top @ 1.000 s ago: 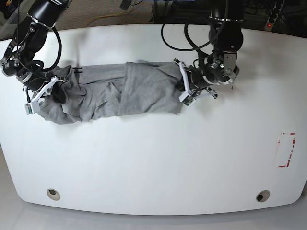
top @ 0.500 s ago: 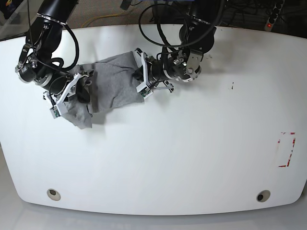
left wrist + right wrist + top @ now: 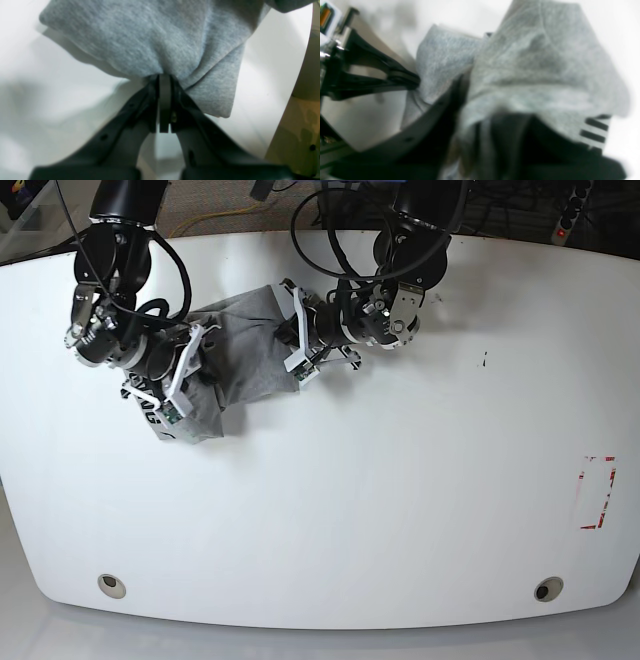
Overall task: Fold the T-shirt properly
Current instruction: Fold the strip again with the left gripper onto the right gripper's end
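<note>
The grey T-shirt (image 3: 245, 355) lies bunched in a short heap at the back left of the white table (image 3: 350, 500), held between both grippers. My left gripper (image 3: 297, 346) is shut on a pinch of its cloth; in the left wrist view the closed tips (image 3: 164, 78) bite into a fold of the T-shirt (image 3: 150, 37). My right gripper (image 3: 185, 380) holds the other end. In the blurred right wrist view the T-shirt (image 3: 540, 62) drapes over my right gripper (image 3: 482, 105), with black lettering (image 3: 595, 130) showing. The left gripper's fingers (image 3: 405, 80) show there too, close by.
A red-marked rectangle (image 3: 597, 492) is at the table's right edge. Two round holes (image 3: 112, 585) (image 3: 547, 588) sit near the front edge. A small dark mark (image 3: 486, 360) is right of the arms. Cables run behind the table's back edge.
The shirt was stretched out long across the table a second ago. My left gripper carried its end toward the right one and my right gripper moved toward the left one, so the shirt is now doubled into a short heap.
</note>
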{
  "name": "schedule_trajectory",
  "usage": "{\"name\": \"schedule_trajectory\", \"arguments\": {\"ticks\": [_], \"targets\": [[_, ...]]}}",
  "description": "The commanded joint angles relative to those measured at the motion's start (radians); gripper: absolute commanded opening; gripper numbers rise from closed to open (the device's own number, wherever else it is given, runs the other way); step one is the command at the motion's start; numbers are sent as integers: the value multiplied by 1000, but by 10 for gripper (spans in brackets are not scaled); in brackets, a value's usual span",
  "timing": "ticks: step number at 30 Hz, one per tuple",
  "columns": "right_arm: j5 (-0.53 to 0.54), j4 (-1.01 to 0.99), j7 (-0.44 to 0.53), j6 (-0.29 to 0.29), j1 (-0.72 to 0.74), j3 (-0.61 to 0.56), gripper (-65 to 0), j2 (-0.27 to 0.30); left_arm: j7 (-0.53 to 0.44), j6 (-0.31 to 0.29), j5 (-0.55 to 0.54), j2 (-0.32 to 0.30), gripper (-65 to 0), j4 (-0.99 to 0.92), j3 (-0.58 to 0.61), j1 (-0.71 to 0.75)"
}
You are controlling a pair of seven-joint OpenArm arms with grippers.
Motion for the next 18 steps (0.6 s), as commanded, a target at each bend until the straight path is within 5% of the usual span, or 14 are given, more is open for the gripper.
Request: {"name": "schedule_trajectory", "arguments": {"ticks": [1, 5, 7, 12, 18], "targets": [[-49, 48, 14, 6, 11, -34, -358, 2, 12, 4, 13, 5, -650, 6, 1, -9], [-69, 118, 14, 6, -30, -87, -95, -2, 11, 4, 11, 5, -650, 8, 1, -21], [-69, 160, 14, 6, -55, -120, -36, -2, 9, 5, 11, 5, -650, 6, 1, -29], [-48, 170, 14, 6, -82, -139, -30, 5, 9, 4, 7, 5, -650, 21, 0, -37], [228, 167, 15, 6, -110, 68, -30, 11, 11, -1, 7, 5, -650, 89, -69, -37]]}}
